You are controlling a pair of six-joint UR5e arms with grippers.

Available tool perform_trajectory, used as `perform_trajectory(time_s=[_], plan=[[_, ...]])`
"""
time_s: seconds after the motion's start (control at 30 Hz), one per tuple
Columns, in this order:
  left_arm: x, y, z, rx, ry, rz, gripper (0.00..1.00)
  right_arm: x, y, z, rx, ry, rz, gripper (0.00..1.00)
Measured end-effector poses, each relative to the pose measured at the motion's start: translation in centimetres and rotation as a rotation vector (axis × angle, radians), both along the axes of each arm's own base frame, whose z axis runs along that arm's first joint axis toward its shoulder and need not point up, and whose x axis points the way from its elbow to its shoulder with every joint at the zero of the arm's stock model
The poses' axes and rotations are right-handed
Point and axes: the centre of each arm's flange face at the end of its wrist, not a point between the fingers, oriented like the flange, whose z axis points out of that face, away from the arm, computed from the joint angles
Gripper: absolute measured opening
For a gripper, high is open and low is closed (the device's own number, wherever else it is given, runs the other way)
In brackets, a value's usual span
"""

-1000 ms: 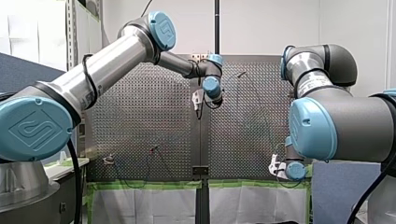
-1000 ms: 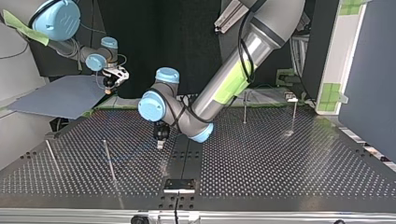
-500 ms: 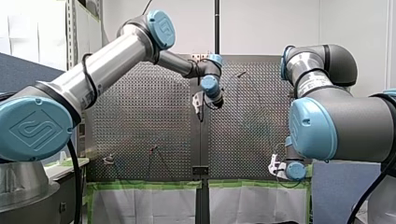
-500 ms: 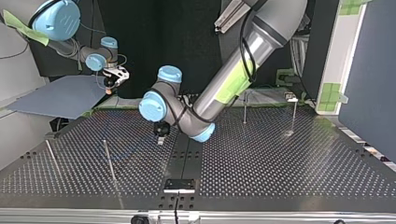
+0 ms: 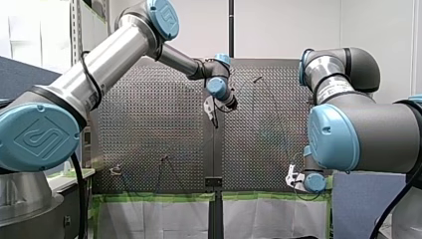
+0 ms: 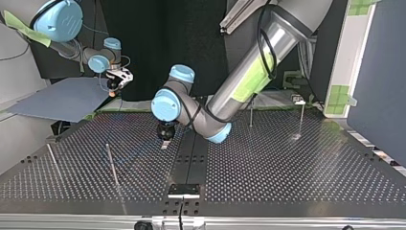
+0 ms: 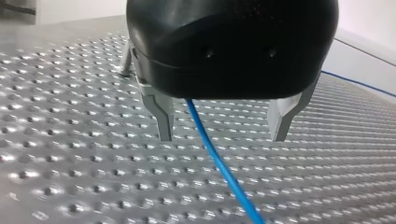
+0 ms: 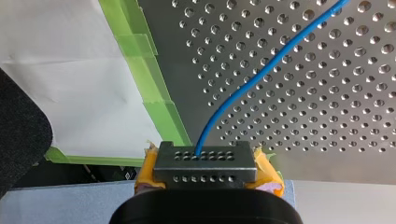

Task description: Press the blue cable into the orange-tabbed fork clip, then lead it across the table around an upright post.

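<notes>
Place: you are in a robot lab, not a home.
Arms: your left arm (image 5: 114, 55) and right arm (image 5: 348, 129) are big and grey, with blue caps.
Table: the metal table (image 7: 70, 154) under the jaws of your left gripper (image 7: 219, 135) is full of little holes.
Tape: green tape (image 8: 161, 112) edges it, just ahead of the jaws of your right gripper (image 8: 205, 163).
Sheet: a plain white sheet shows past those jaws.
</notes>
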Motion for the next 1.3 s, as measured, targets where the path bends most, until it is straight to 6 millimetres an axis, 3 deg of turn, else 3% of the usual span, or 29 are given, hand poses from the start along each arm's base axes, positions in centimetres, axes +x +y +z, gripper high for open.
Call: perform_trajectory(time_s=[0.17,0.6,1.0,1.3], plan=[[-1.0,0.3,-0.2,0.023,0.02,-0.003,1.0,0.1,0.0,0.0,0.001,0.0,0.001,0.0],[-1.9,1.4,3.6,0.011,-0.01,0.04,1.0,0.2,0.1,0.0,0.001,0.0,0.003,0.0],[-0.7,2.5,3.8,-0.001,-0.014,0.052,1.0,0.4,0.1,0.0,0.001,0.0,0.006,0.0],[-1.2,2.1,4.4,-0.004,-0.011,0.015,1.0,0.4,0.1,0.0,-0.001,-0.001,0.006,0.0]])
